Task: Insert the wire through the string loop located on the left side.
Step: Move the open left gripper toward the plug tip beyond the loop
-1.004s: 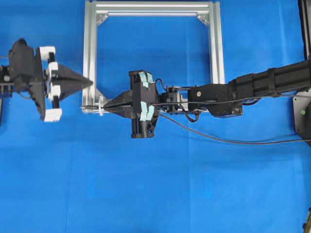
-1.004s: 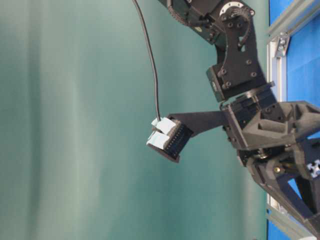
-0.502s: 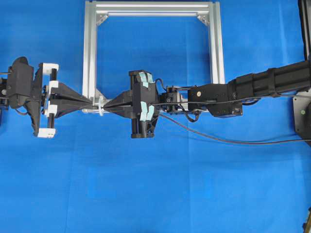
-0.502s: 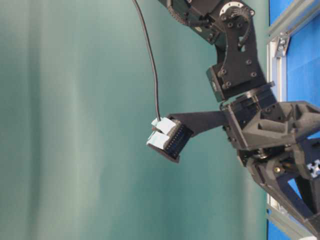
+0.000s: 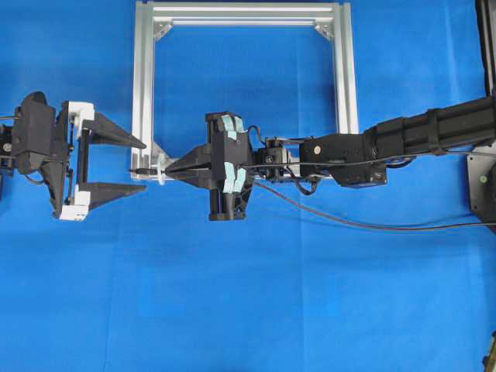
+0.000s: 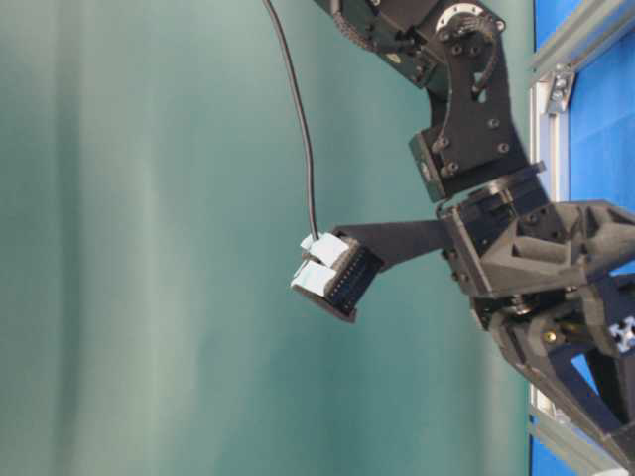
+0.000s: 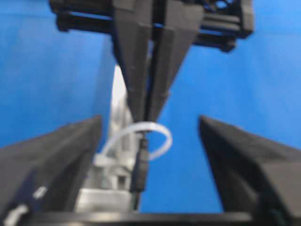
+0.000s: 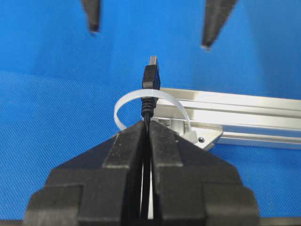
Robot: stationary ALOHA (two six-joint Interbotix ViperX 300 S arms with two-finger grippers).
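The wire (image 5: 349,221) runs from the right across the cloth into my right gripper (image 5: 169,169), which is shut on it just behind the plug. The black plug (image 5: 142,168) sticks out leftward through the white string loop (image 5: 160,169) at the lower left corner of the aluminium frame (image 5: 143,77). In the right wrist view the plug (image 8: 151,75) stands beyond the string loop (image 8: 123,106), above my right gripper (image 8: 146,125). My left gripper (image 5: 143,165) is open, one finger on each side of the plug. In the blurred left wrist view the plug (image 7: 140,165) points at the camera, under the loop (image 7: 162,141).
The square frame lies flat on the blue cloth, with its far rail (image 5: 244,13) at the table's back. The right arm (image 5: 426,136) stretches in from the right over the frame's lower right corner. In the table-level view the right arm (image 6: 476,129) hangs over the frame.
The left gripper moved across level with the plug with its fingers together, then spread them wide. The right gripper and the wire have stayed put.
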